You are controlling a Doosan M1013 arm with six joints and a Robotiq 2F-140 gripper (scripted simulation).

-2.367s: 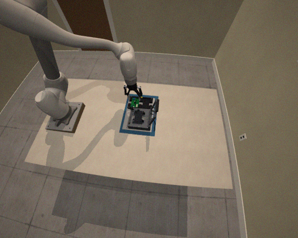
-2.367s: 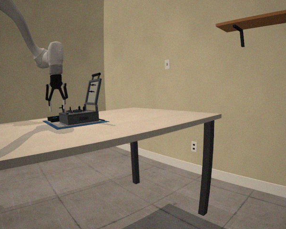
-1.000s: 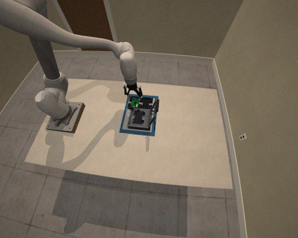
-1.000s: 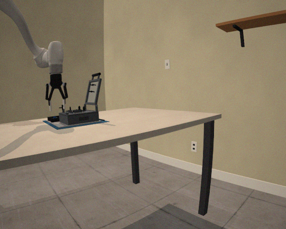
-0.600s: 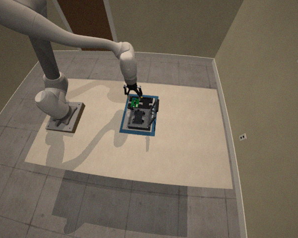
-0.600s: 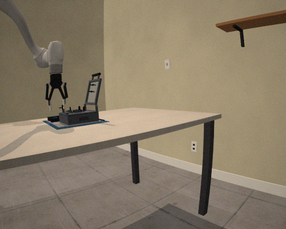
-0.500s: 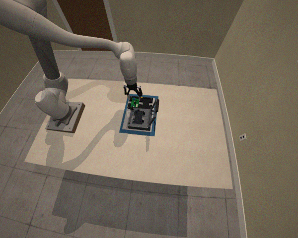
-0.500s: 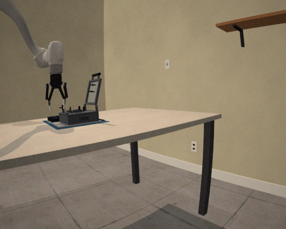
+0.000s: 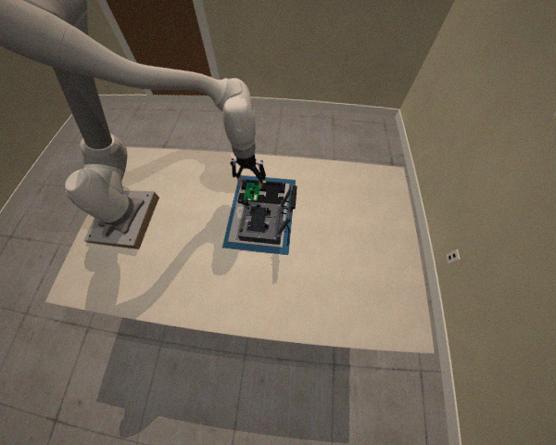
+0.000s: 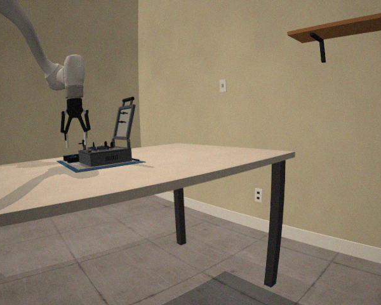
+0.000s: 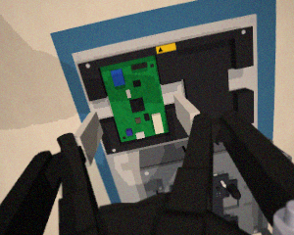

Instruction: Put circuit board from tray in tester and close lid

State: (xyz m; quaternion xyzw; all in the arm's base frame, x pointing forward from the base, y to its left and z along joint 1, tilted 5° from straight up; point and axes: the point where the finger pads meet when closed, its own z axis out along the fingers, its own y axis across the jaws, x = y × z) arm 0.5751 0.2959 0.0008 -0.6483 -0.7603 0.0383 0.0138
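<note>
Hovering half-open and empty, the gripper (image 11: 137, 129) straddles the board (image 11: 134, 103) above the tray (image 11: 206, 73).

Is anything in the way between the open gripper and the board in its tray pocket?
Nothing visible is. The gripper hangs open above the green circuit board, a finger pad to either side of its long edges. The board lies alone in its tray pocket, and the tester lid stands raised, off to one side.
</note>
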